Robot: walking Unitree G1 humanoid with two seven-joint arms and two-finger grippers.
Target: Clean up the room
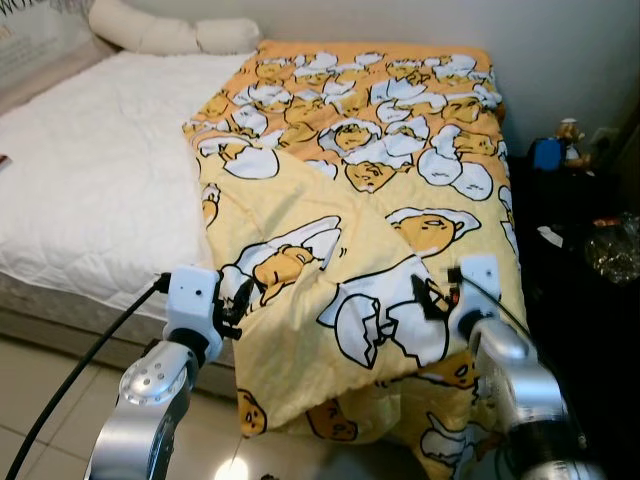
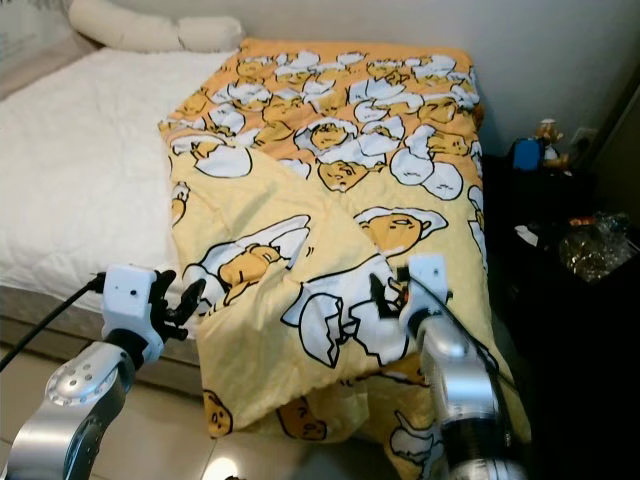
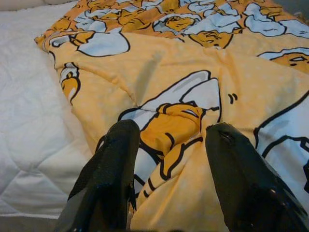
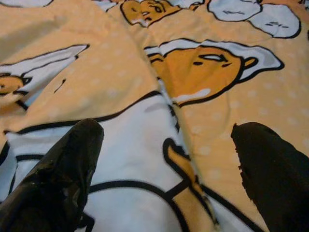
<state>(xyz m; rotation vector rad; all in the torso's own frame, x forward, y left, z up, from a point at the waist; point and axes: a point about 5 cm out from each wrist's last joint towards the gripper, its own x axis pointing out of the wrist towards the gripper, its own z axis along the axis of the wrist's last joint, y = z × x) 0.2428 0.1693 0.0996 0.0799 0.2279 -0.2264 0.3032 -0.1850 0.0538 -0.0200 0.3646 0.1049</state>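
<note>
The left tool (image 1: 237,300) sits at the near left edge of the yellow blanket (image 1: 370,200), its two black fingers (image 3: 113,179) spread apart with a fold of the printed cloth lying between them, not pinched. The right tool (image 1: 432,296) rests over the blanket's near right part, likewise released, its fingers (image 4: 58,179) wide apart above a white-and-orange cartoon figure; whether they touch the cloth cannot be told. The blanket, printed all over with egg-like characters, covers the right half of the bed (image 1: 90,190), one corner folded back diagonally across itself, and its near end spills over the bed's foot toward the tiled floor (image 1: 50,400). The left half of the bed shows a bare white quilted mattress cover, with a long pale pillow (image 1: 170,35) at the head against the wall. To the right of the bed stands a dark counter (image 1: 580,260) carrying a small blue object (image 1: 547,153), a small figure-like item (image 1: 571,135) just beside it, and a crumpled clear plastic bag (image 1: 612,248) whose contents are too blurred to tell.
</note>
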